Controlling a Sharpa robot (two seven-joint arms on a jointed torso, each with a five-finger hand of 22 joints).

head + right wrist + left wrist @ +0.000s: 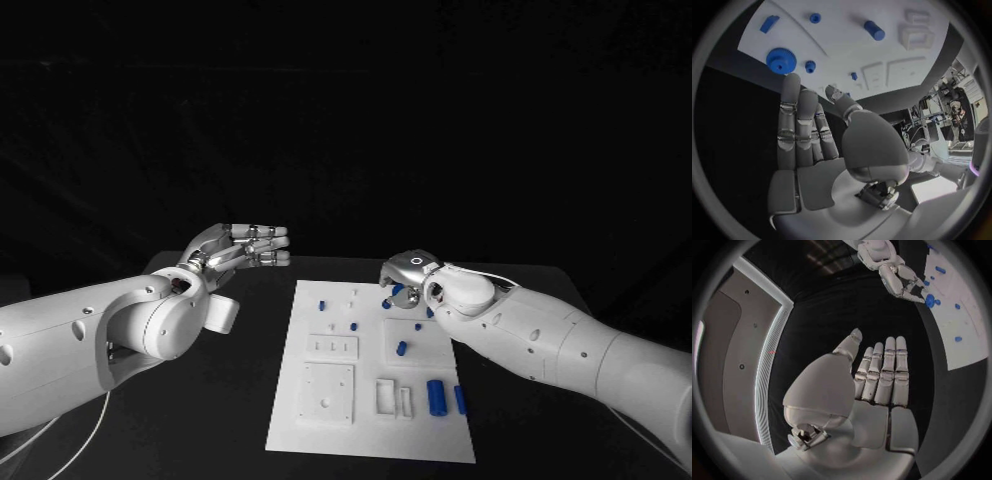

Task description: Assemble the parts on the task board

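One white task board (325, 420) is seen lying in the middle of the black table (253, 400), with about ten small blue parts (436, 392) spread across it. Two hands are seen: the left hand (238, 248) is raised left of the board with fingers straight and nothing grasped, and the right hand (408, 276) is held over the board's far right edge, fingers bent and empty.

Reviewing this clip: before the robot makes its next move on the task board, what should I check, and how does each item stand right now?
1. Left hand free: ok. Fingers straight, nothing in the palm, raised beside the task board.
2. Right hand free: ok. Fingers bent over the board's far end, palm bare.
3. A part within the right hand's reach: ok. The blue gear lies just beyond its fingertips.
4. Contact with the gear: cannot tell; one fingertip looks very near its rim.
5. Parts seated: not ok. Blue cylinders lie loose at the board's near end.
6. Board square on the table: ok, flat, but a blue part lies on its right edge.
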